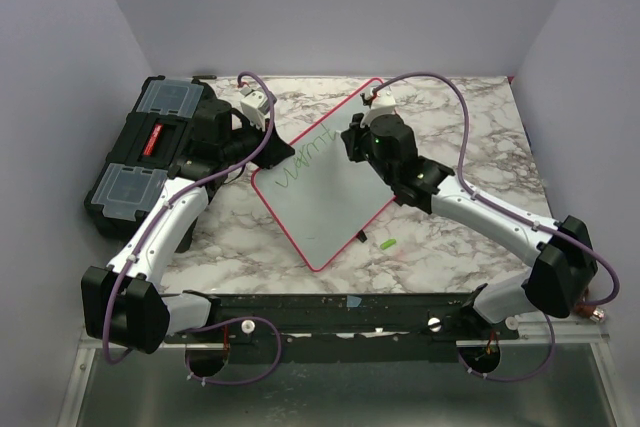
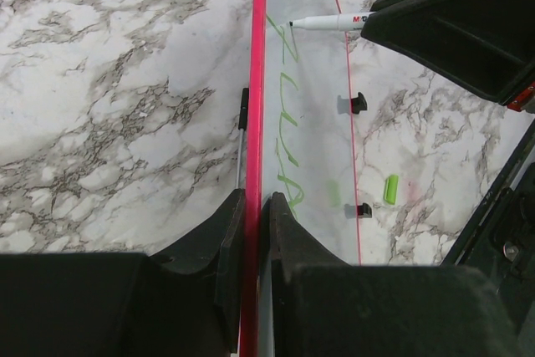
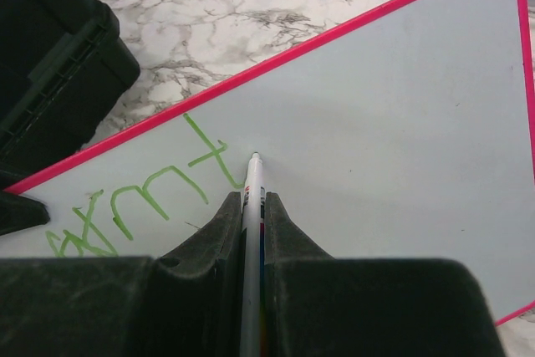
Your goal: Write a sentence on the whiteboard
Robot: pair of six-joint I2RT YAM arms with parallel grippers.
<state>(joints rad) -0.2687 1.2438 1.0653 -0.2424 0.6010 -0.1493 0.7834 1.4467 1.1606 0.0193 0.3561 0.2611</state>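
A small green piece (image 1: 387, 243) lies on the marble desk (image 1: 450, 247), just off the whiteboard's (image 1: 335, 207) near right edge. The whiteboard is held up at a tilt, turned cornerwise. The left hand (image 2: 255, 211) is pinched tight on its red rim at the left corner. The right hand (image 3: 251, 206), nearly closed, grips a marker (image 3: 252, 181) over the board, tip forward beside green lettering (image 3: 159, 194) reading roughly "warmt". A black toolbox (image 1: 140, 162) sits left of the board.

White arms (image 1: 165, 217) with black joints and bases; thin purple cables (image 1: 430, 74) loop alongside
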